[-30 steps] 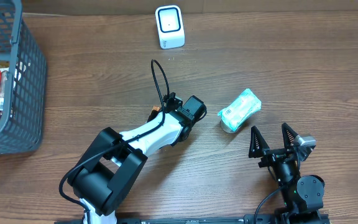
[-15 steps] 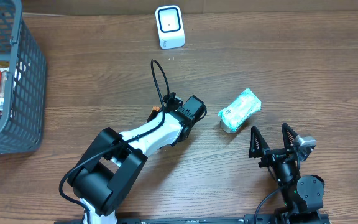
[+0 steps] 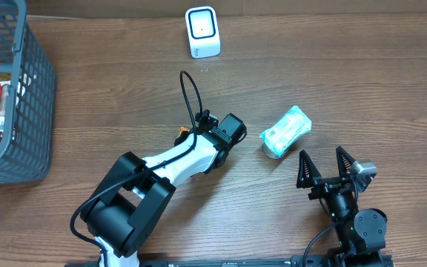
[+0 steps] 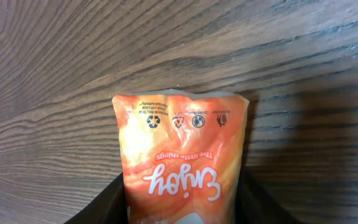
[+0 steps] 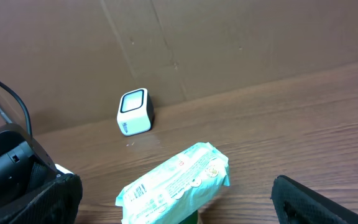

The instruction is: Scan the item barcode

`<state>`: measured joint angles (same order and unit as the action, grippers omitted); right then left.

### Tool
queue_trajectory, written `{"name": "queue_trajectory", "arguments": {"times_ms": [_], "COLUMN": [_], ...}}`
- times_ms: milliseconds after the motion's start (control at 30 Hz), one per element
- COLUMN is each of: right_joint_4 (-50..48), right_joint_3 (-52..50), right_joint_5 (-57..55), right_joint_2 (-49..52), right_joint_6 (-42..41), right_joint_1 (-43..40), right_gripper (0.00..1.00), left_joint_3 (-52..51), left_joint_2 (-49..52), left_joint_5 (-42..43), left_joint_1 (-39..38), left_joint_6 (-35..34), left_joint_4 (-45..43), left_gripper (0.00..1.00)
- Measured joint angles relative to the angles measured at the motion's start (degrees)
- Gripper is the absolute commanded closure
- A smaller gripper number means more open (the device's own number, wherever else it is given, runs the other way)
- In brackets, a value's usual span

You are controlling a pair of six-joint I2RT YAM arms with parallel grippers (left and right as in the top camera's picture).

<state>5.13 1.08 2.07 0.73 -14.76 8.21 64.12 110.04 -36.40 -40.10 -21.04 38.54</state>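
Near the middle of the brown wood-grain table [image 3: 362, 67], the left gripper [image 4: 182, 210] points down over a glossy orange snack packet [image 4: 182, 146] with white lettering and a row of small recycling marks along its far edge. The packet lies flat on the wood and runs back between the two dark fingers [image 4: 101, 208], one on each side of it. Whether they press on it or only flank it cannot be told, and from overhead the arm hides the packet. At the table's far edge, well apart from this arm, stands a small white box-shaped barcode scanner [image 3: 202, 32] with a dark window. To the right of the left arm lies a mint-green soft pack [image 3: 288, 128] with a printed white label, tilted on the table. Just to the right of it, the right gripper [image 3: 320, 153] has its black jaws spread wide with nothing between them. A dark grey plastic mesh basket [image 3: 35, 89] holding assorted small goods sits at the left edge.
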Motion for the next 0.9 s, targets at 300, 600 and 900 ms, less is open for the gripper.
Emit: {"name": "queue_trajectory", "arguments": {"times_ms": [300, 600, 900], "right_joint_4": [0.00, 0.00, 0.00], "right_joint_3": [0.00, 0.00, 0.00], "right_joint_5": [0.02, 0.02, 0.00], "right_joint_2": [0.02, 0.02, 0.02], "right_joint_6": [-0.04, -0.04, -0.04], "right_joint_1": [0.02, 0.00, 0.02], "right_gripper": [0.00, 0.00, 0.00], "left_joint_3": [0.81, 1.95, 5.77], "left_joint_2": [0.00, 0.00, -0.02], "left_joint_5": [2.01, 5.70, 9.94], "left_joint_1": [0.00, 0.00, 1.33], "left_joint_6": [0.02, 2.86, 1.31], "left_joint_4": [-0.02, -0.09, 5.55], "left_gripper": [0.61, 0.58, 0.55]}}
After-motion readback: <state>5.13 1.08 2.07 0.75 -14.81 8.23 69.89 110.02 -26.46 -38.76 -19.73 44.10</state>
